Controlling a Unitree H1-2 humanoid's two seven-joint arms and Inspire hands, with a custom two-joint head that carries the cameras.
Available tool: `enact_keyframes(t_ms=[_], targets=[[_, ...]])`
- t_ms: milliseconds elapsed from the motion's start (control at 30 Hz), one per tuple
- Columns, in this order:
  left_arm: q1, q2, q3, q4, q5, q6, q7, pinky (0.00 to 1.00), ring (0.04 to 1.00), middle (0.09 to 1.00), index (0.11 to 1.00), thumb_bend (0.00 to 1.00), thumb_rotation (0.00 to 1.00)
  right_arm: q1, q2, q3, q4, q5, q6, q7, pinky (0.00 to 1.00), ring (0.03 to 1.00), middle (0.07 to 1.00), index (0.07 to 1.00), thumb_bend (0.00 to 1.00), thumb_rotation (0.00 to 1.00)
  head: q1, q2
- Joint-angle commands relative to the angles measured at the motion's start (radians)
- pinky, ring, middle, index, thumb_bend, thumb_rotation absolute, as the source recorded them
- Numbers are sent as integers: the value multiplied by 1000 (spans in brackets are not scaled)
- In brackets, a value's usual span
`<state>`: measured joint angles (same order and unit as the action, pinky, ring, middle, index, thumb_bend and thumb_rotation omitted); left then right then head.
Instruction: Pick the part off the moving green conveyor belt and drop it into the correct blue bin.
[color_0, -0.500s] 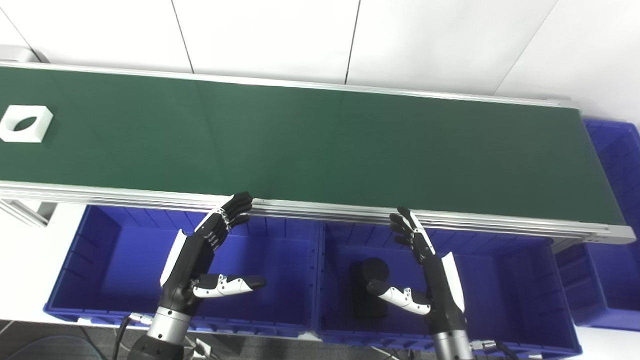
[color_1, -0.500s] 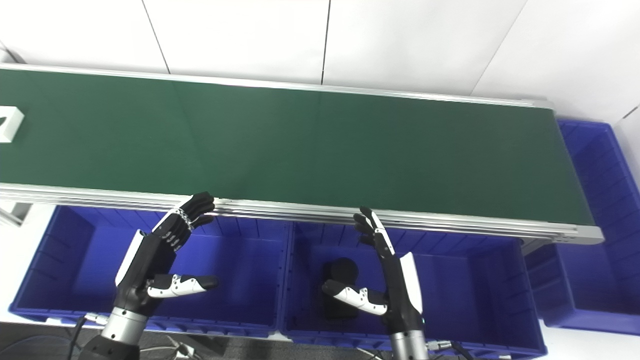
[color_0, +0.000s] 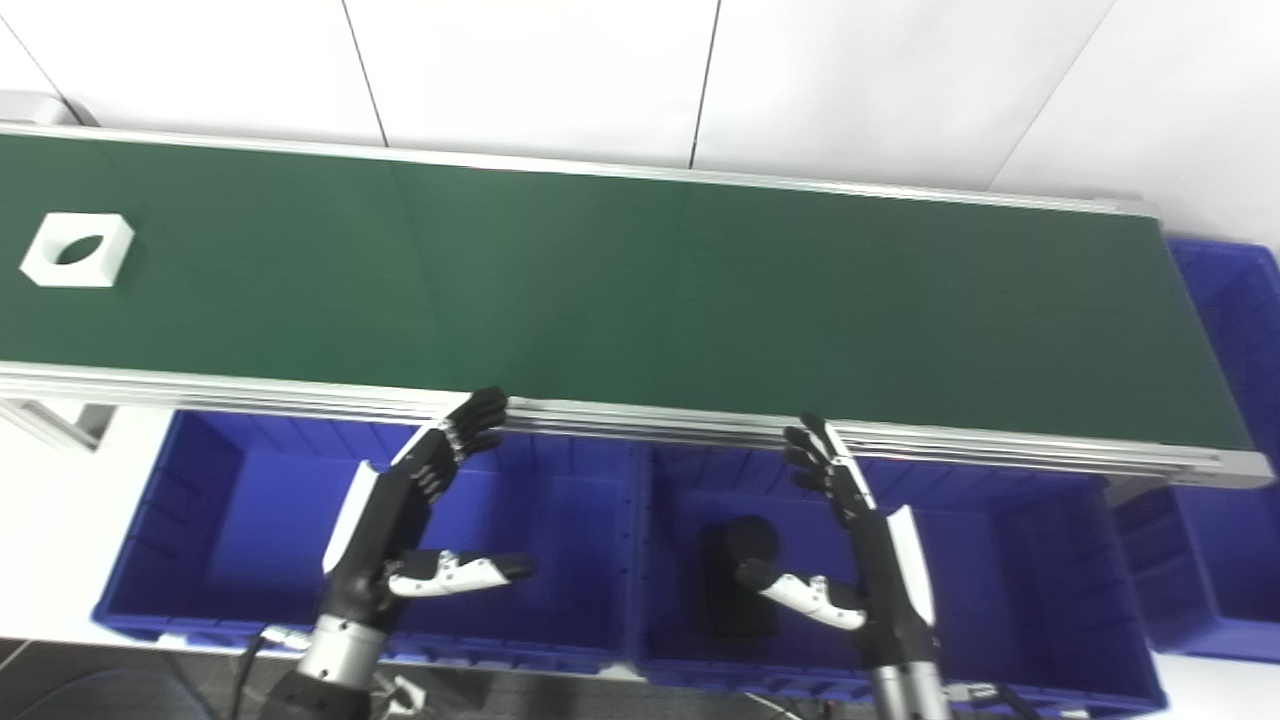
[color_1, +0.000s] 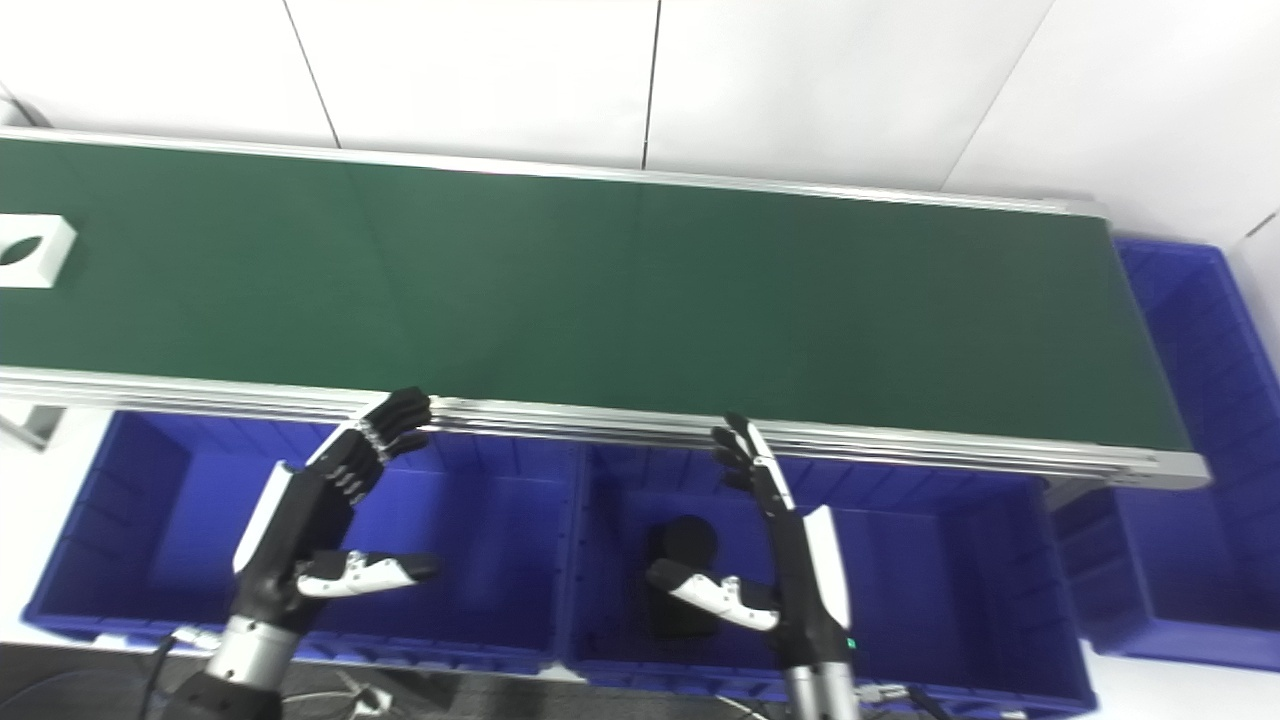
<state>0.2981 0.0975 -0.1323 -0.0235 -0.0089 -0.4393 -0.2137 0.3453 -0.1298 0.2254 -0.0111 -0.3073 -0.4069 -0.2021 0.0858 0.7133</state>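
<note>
Left eye view gives you the whole white part (color_0: 77, 250), a square block with an oval hole, lying flat on the green belt (color_0: 640, 290) near its far left end; in the right eye view the same part sits against the picture's left edge and is partly cut off. You have one part on the belt, well apart from both hands.

Below the belt's near rail you see two blue bins side by side: the left bin (color_0: 230, 590) and the middle bin (color_0: 1020, 600). A third bin (color_1: 1190, 420) stands past the belt's right end, and the right eye view shows more of it than the left eye view does. One black cylinder (color_0: 742, 585) rests inside the middle bin, just beside the right thumb.

Your left hand (color_0: 400, 530) hovers over the left bin with its fingers spread and reaching up to the belt's rail, thumb pointing right; it grips nothing. Your right hand (color_0: 860, 545) hovers over the middle bin, fingers likewise extended toward the rail, thumb pointing left, also with nothing in it.
</note>
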Motion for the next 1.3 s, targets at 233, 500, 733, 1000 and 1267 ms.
enact_keyframes(t_ms=[233,500,733,1000,1267], targets=[[-2,-26,-63,-13,67,-31,94,738,807,830,821,895,273,-5,-78,44,-17,37,-63,-76,744,810,852,934,875,557,103,-71],[-10,-4,-104,3,73,-31,143,769,825,844,834,891,261,-20,-112,83,4,26,-63,-132,723,807,843,933,868,521,91,-107],[-21,16,-132,12,73,-31,181,771,822,842,833,893,246,-31,-126,115,26,15,-63,-188,684,776,822,911,896,511,77,-128],[-35,29,-140,16,65,-31,197,758,816,836,826,914,257,-47,-140,157,57,-5,-63,-251,681,771,816,900,902,510,66,-172],[-57,38,-125,-24,33,-31,161,788,835,850,825,932,271,-58,-147,186,74,13,-63,-275,679,773,816,898,930,487,71,-202]])
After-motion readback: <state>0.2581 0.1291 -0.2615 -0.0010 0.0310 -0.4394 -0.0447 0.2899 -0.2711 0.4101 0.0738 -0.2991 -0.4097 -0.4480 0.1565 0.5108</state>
